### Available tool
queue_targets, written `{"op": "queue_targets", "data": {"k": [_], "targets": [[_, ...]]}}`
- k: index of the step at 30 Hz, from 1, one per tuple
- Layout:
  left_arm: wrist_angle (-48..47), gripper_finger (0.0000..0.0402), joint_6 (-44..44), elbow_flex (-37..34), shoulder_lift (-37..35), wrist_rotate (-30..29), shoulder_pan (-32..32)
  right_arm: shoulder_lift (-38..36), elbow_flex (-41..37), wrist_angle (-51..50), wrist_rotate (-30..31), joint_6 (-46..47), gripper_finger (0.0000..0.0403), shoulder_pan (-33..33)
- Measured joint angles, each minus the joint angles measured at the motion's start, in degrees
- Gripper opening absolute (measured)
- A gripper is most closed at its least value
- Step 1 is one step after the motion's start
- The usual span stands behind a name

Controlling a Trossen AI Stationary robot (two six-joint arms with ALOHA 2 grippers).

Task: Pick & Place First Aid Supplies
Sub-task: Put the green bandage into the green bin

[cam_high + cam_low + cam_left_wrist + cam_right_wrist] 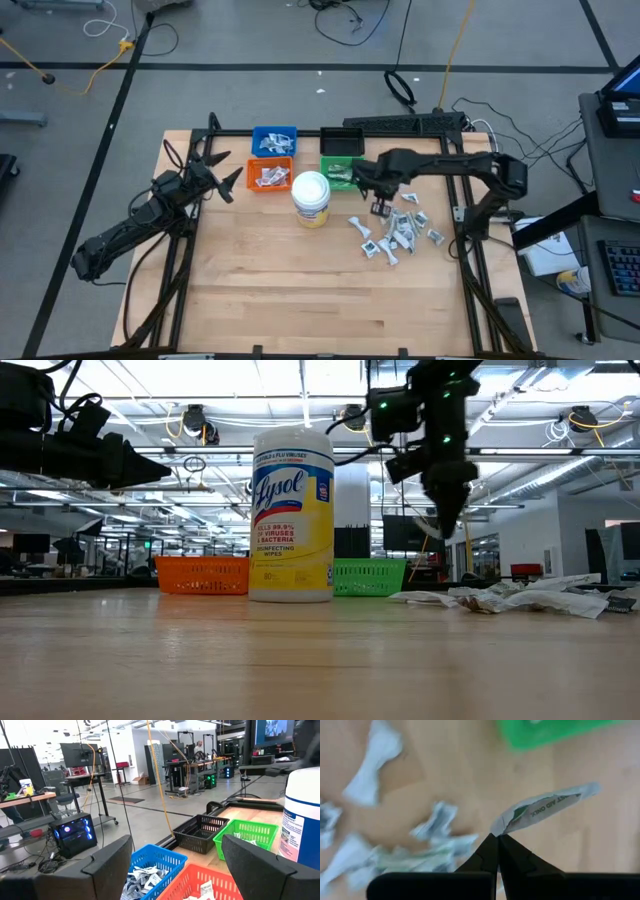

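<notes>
My right gripper [497, 839]: fingers pinched tight on one white packet [545, 809], lifted above the table [260, 290] between the green bin [341, 172] and, I think, the packet pile [398, 232].
My left gripper [175, 865]: fingers spread wide, empty, beside the orange bin [270, 177].

Straight down over the whole worktop [300, 290]; level across its surface; forward over bins; close above the wood; green bin [340, 170] shared by all.
</notes>
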Motion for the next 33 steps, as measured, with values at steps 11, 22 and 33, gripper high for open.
{"op": "queue_targets", "data": {"k": [11,22,33], "targets": [[0.0,0.031,0.0,0.0,0.0,0.0,0.0,8.3,6.3,15.8,0.4,-19.8,0.0001,-6.3],[0.0,0.031,0.0,0.0,0.0,0.0,0.0,12.2,6.4,28.2,0.3,-27.0,0.0002,-8.3],[0.0,0.031,0.0,0.0,0.0,0.0,0.0,12.2,6.4,28.3,-4.0,-23.2,0.0089,-8.3]]}}
